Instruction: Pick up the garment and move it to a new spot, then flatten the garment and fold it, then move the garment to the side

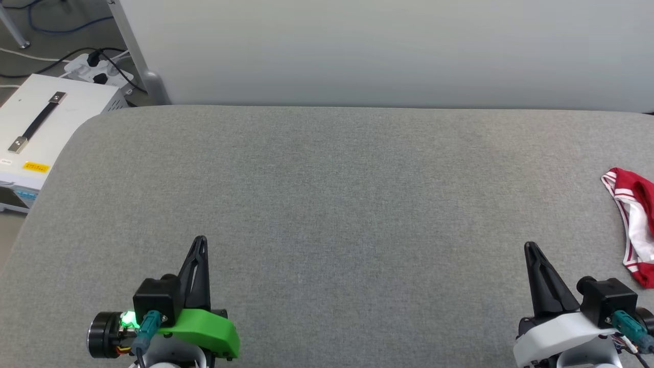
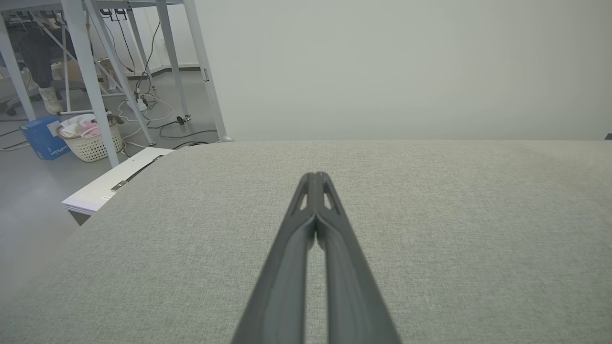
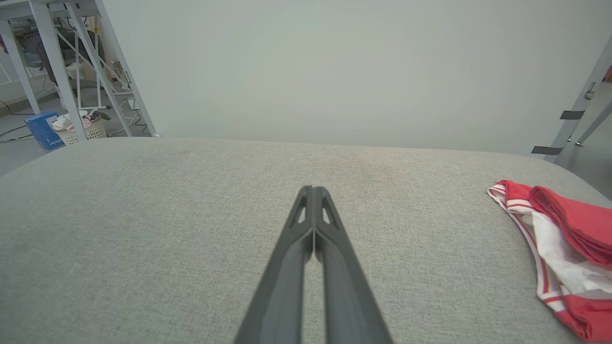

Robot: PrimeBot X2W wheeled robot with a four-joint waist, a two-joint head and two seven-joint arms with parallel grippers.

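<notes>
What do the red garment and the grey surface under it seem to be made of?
The garment: soft knit fabric, probably, matte; it lies folded in layers, with striped trim. The grey surface: woven upholstery-like cloth, matte; a fine heathered weave shows, and the edges round off as if padded.

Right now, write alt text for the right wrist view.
A folded red-and-white shirt with striped trim lies at the right edge of a grey fabric table. The right hand, dark fingers shut, points ahead, clear of it.

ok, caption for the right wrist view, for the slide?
Right gripper shut and empty over the grey table; red-and-white shirt lies folded near the table's right edge, untouched.
</notes>
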